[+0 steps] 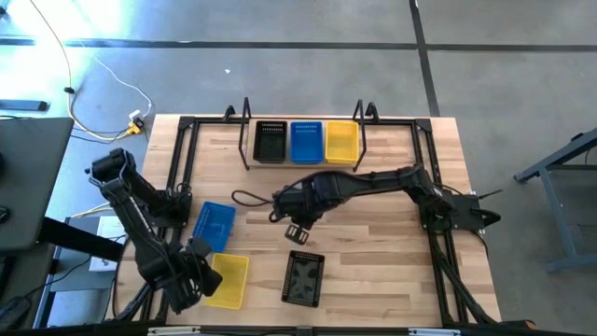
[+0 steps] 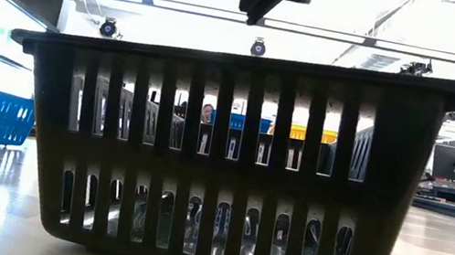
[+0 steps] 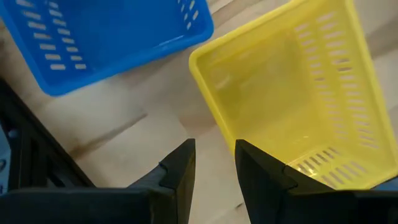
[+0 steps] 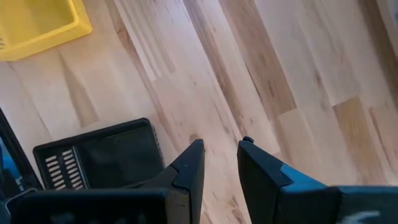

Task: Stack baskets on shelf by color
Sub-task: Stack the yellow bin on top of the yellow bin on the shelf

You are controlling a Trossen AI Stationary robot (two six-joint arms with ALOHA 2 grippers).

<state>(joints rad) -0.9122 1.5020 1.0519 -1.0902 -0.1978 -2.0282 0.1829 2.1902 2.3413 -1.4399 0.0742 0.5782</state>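
On the shelf (image 1: 248,154) at the far edge, a black basket (image 1: 270,142), a blue basket (image 1: 306,142) and a yellow basket (image 1: 341,142) stand side by side. On the table lie a second blue basket (image 1: 215,224), a second yellow basket (image 1: 229,278) and a second black basket (image 1: 304,278), which fills the low view (image 2: 230,165). My left gripper (image 1: 201,275) (image 3: 215,155) is slightly open at that yellow basket's left side. My right gripper (image 1: 297,229) (image 4: 221,155) hangs slightly open over bare wood, beyond the black basket (image 4: 99,162). My left gripper comes at the yellow basket's long left wall (image 3: 217,124) slanting down from the table's left, one finger (image 3: 261,168) over the inside and one finger (image 3: 180,165) outside. Whether either finger touches the wall, I cannot tell.
Black metal frame rails (image 1: 182,159) run along the table's left, far and right sides. A dark cable (image 1: 247,198) loops out above the wood from the right arm's wrist. Bare wood shows between the shelf and the loose baskets and to the right of the black basket.
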